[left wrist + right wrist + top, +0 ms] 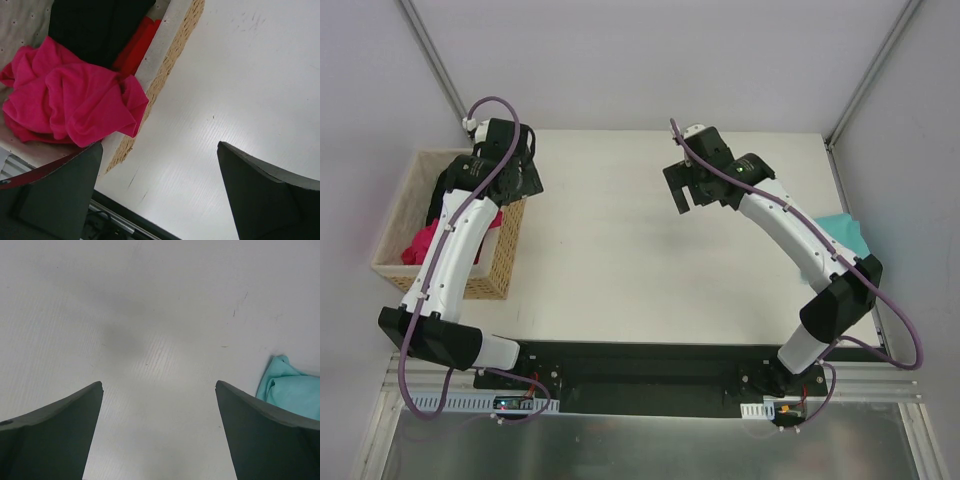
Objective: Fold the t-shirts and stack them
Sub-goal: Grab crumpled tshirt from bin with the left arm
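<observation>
A crumpled crimson-pink t-shirt (423, 245) (70, 105) lies inside the wicker basket (502, 258) at the table's left edge. A teal t-shirt (845, 232) (292, 392) sits folded at the table's right edge, partly hidden behind my right arm. My left gripper (518, 178) (160, 144) hangs open over the basket's right rim, with the pink shirt just to its left and nothing between its fingers. Over bare table at the back centre, my right gripper (685, 192) (159, 383) is open and empty, with the teal shirt off to its right.
The basket's rim (165, 55) also holds a black cloth (90, 25) and a red cloth (137, 47) beneath the pink shirt. White walls and metal frame posts close in the white table (620, 260) at the back and sides.
</observation>
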Available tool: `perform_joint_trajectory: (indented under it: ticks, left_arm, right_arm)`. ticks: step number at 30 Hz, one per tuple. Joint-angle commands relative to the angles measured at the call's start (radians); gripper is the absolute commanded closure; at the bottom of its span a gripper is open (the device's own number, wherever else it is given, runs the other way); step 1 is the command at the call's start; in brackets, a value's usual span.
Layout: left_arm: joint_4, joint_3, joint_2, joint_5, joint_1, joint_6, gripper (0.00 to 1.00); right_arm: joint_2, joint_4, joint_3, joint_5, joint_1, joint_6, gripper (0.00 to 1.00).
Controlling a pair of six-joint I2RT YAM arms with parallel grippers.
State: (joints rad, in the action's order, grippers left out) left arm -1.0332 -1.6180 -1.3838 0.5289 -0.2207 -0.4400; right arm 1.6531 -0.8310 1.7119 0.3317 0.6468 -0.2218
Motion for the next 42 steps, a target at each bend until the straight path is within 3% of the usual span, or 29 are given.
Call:
perform_joint_trajectory:
  ticks: [1,11,18,21,27,42]
  left_arm:
    - [-0.004,-0.049,0.034,0.013,0.004,-0.002,0.01]
    - [0.021,-0.029,0.092,-0.058,0.004,0.043,0.01]
    - [-0.043,-0.02,0.111,0.181,0.024,0.026,0.01]
    - [-0.163,-0.049,0.046,0.195,0.066,-0.043,0.01]
    - [-0.186,-0.005,0.031,0.175,0.107,-0.103,0.01]
    - [-0.156,0.157,0.04,0.02,0.365,-0.063,0.01]
  right_arm:
    - [-0.001,-0.017,0.058,-0.006,0.005,-0.002,0.0]
    - [0.016,-0.028,0.077,-0.014,0.007,0.004,0.0]
    - [0.028,-0.031,0.095,-0.028,0.005,0.01,0.0]
    - [0.036,-0.033,0.094,-0.042,0.004,0.016,0.0]
    - [0.045,-0.04,0.098,-0.046,0.007,0.019,0.0]
    - [0.031,-0.037,0.052,-0.011,0.005,0.006,0.0]
